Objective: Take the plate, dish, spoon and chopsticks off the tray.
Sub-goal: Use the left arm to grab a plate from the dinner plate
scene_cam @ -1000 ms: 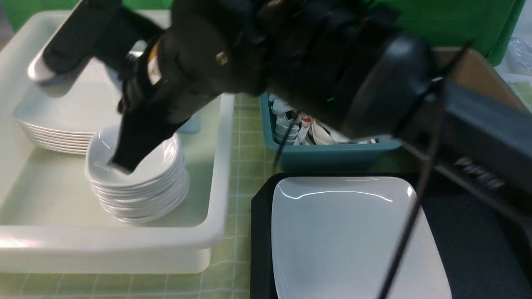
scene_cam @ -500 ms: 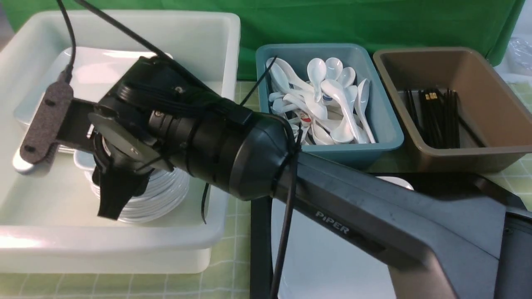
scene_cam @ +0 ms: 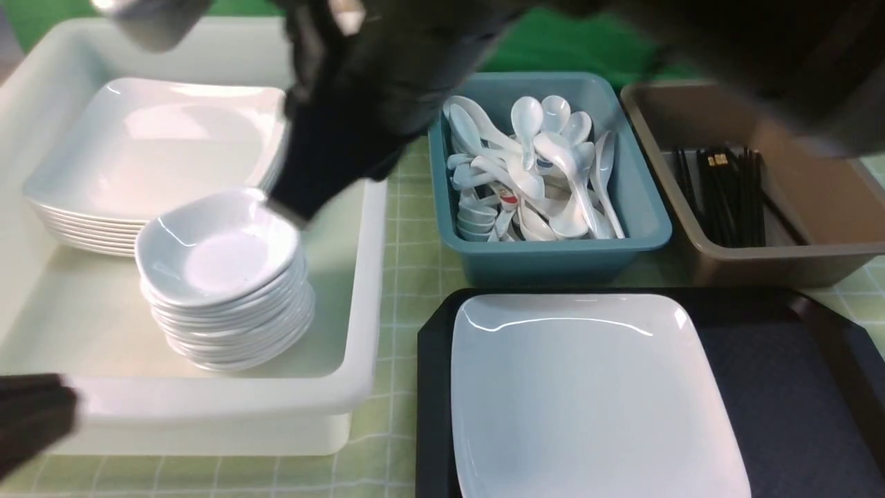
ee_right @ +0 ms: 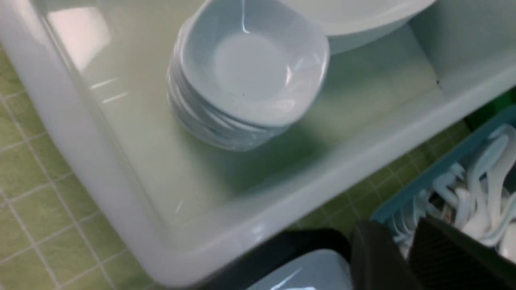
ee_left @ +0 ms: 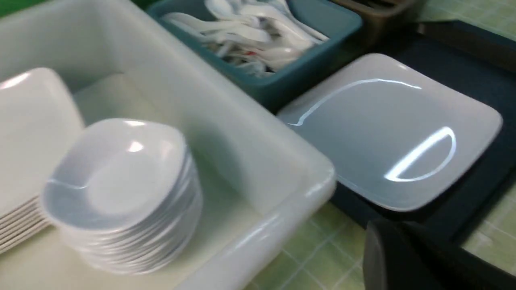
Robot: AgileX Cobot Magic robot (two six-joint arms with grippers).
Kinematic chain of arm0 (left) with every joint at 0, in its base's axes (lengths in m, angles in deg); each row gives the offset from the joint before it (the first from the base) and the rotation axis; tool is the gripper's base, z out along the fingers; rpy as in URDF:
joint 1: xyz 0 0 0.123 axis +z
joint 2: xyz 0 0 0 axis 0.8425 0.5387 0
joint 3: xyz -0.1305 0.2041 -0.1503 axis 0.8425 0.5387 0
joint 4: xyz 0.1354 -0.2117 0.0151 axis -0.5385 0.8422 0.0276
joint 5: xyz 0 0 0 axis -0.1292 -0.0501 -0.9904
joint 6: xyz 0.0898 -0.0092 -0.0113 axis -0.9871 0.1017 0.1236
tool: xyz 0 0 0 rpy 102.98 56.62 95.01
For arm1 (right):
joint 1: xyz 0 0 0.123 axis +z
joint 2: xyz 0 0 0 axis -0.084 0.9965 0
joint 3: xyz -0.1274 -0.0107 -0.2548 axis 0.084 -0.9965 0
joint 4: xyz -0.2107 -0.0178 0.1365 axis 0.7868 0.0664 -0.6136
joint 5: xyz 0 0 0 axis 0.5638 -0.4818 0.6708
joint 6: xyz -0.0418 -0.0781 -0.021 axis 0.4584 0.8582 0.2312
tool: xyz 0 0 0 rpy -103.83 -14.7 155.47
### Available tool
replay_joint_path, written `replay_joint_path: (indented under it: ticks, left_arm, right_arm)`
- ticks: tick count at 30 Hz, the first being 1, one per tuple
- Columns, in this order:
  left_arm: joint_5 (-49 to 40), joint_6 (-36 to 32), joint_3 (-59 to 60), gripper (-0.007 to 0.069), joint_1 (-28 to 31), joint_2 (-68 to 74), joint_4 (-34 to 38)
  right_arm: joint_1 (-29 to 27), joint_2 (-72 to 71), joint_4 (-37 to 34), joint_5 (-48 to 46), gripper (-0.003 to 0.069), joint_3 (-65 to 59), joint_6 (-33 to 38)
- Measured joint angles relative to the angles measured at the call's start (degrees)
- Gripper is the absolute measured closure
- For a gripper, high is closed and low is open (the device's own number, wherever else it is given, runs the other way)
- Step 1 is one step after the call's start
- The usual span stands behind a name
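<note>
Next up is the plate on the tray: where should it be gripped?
Probably pinch the raised right rim of the plate, coming from the robot's right: bare tray lies beside that edge, while the left edge crowds the tray's wall.

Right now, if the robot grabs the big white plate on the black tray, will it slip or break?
Probably slippery: the plate is glossy, with bright streaks of light on it. It looks stiff and hard, so a drop might chip it. Being wide and shallow on the tray, it would likely slide, not tip, if pushed.
</note>
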Motion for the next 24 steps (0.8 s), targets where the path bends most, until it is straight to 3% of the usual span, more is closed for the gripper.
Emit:
replay_joint_path:
  ticks: [3, 7, 17, 20, 21, 24]
  left_arm:
    - [0.29, -7.53, -0.46, 0.0604, -1.99, 10.06, 6.29]
    - [5.29, -12.81, -1.04, 0.0604, -8.34, 22.94, 7.59]
    - [9.19, -14.13, -7.25, 0.0587, -29.47, 52.84, -5.55]
    - [11.68, -12.95, -10.50, 0.0511, -33.91, 62.27, -13.29]
    - [13.32, -10.98, -11.30, 0.0454, -34.36, 65.38, -16.02]
    - [15.08, -9.21, -11.61, 0.0369, -34.42, 67.95, -18.45]
  right_arm:
    - [0.00, -12.87, -0.11, 0.00, 0.0571, -15.22, -4.57]
    - [0.00, -29.07, -0.05, 0.00, 0.0578, -33.35, -11.81]
    - [0.00, -55.19, -0.11, 0.12, 0.0576, -60.63, -24.95]
    - [0.00, -63.74, -0.21, 1.01, 0.0572, -65.87, -27.96]
    - [0.00, -66.77, -0.21, 1.44, 0.0570, -67.32, -29.15]
    - [0.00, -69.83, -0.27, 1.91, 0.0569, -68.29, -29.86]
